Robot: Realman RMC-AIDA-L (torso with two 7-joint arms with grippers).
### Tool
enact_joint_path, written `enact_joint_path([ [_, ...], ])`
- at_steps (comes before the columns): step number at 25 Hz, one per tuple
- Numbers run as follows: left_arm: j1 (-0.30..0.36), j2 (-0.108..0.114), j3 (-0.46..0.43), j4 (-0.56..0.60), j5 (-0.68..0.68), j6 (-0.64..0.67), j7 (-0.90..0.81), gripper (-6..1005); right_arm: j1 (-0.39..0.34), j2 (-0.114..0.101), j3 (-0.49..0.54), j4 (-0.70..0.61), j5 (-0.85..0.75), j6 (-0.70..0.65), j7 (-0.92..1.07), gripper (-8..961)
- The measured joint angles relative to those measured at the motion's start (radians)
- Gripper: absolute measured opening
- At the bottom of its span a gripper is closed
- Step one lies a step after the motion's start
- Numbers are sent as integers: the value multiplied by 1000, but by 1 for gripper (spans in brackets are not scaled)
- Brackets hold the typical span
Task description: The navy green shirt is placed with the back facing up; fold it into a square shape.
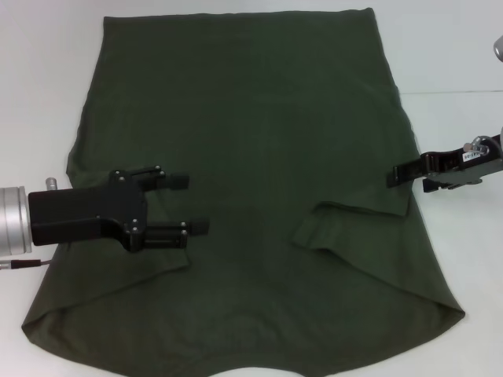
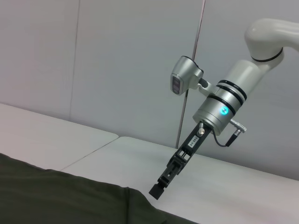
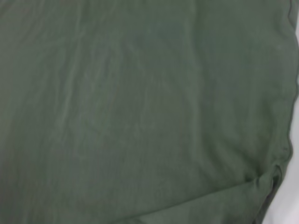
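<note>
Dark olive green shirt [image 1: 251,157] lies flat on white table [image 1: 39,78].

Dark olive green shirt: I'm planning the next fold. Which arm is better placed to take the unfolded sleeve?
Left. Its tool, open, hovers over the shirt near that sleeve; the right tool is at the already-folded side.

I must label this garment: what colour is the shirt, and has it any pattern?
The shirt is plain dark olive green, no pattern visible; the head view shows it best.
</note>
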Motion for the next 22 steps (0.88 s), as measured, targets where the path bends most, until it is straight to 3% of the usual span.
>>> enact_joint_path([
  [16, -3, -2, 8, -1, 2, -1, 0, 861, -8, 35, 6, 13, 19, 77, -14, 845],
  [22, -2, -3, 9, 0, 2, -1, 0, 860, -11, 39, 4, 15, 40, 83, -21, 846],
])
